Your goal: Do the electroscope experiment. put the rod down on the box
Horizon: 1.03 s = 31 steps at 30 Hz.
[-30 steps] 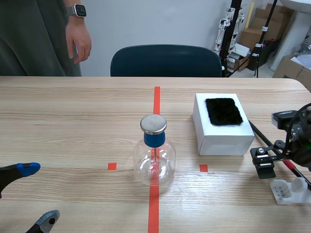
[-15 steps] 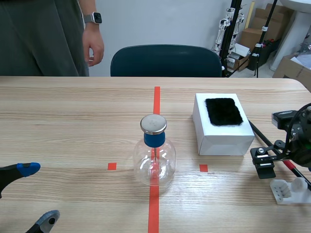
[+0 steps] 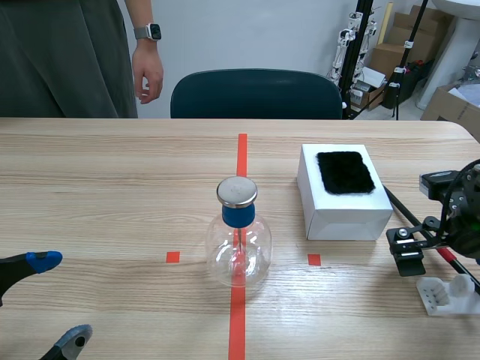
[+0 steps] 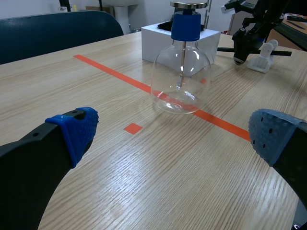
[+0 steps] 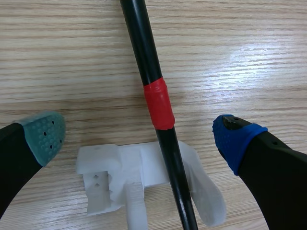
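Right claw (image 5: 138,138): open wide, both dotted pads spread either side of the rod (image 5: 146,57), gripping nothing. No shift in it over the last second. Left claw (image 4: 175,133) likewise open and empty, unmoved at the lower left of the scene view.

Only change: the person's hand (image 3: 148,75) at the upper left has drifted rightward and hangs beside the chair (image 3: 256,94). Judgement: no progress on the task in this interval. The rod is not on the box (image 3: 341,206).

Rod: thin, black, smooth and round, with a red tape band (image 5: 159,103) wrapped about it. It lies across a white plastic stand (image 5: 144,184) at the lower right of the scene, with its far end running up beside the box.

Box: white, matte, rectangular, right of centre, with a black fur patch (image 3: 345,172) on top.

Electroscope flask (image 3: 238,251): clear glass, round-bellied, blue stopper (image 3: 238,216), flat metal cap (image 3: 237,192), standing mid-frame on the red line.

Bench (image 3: 112,187): pale wood grain, slight sheen.
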Tool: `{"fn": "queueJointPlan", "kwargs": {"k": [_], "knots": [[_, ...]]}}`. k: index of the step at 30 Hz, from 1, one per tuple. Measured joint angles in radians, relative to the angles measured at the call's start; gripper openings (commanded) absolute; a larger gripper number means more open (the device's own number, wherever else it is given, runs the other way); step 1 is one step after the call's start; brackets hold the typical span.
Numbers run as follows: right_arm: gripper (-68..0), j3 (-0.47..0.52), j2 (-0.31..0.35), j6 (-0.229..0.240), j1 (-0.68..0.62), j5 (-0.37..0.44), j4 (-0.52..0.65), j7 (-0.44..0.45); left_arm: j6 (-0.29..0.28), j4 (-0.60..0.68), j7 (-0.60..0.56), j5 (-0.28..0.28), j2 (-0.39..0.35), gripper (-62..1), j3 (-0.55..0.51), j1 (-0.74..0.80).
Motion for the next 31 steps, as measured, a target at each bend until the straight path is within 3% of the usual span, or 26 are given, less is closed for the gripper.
{"fn": "queueJointPlan", "kwargs": {"k": [19, 31], "knots": [[-4.3, 0.0, 0.003, 0.0, 0.0, 0.0, 0.0, 0.0, 0.0, 0.0, 0.0, 0.0, 0.0, 1.4, 0.0, 0.0], [-4.3, 0.0, 0.062, 0.0, 0.0, 0.011, 0.0, 0.0, 0.0, 0.0, 0.0, 0.0, 0.0, 1.4, 0.0, 0.0]]}}
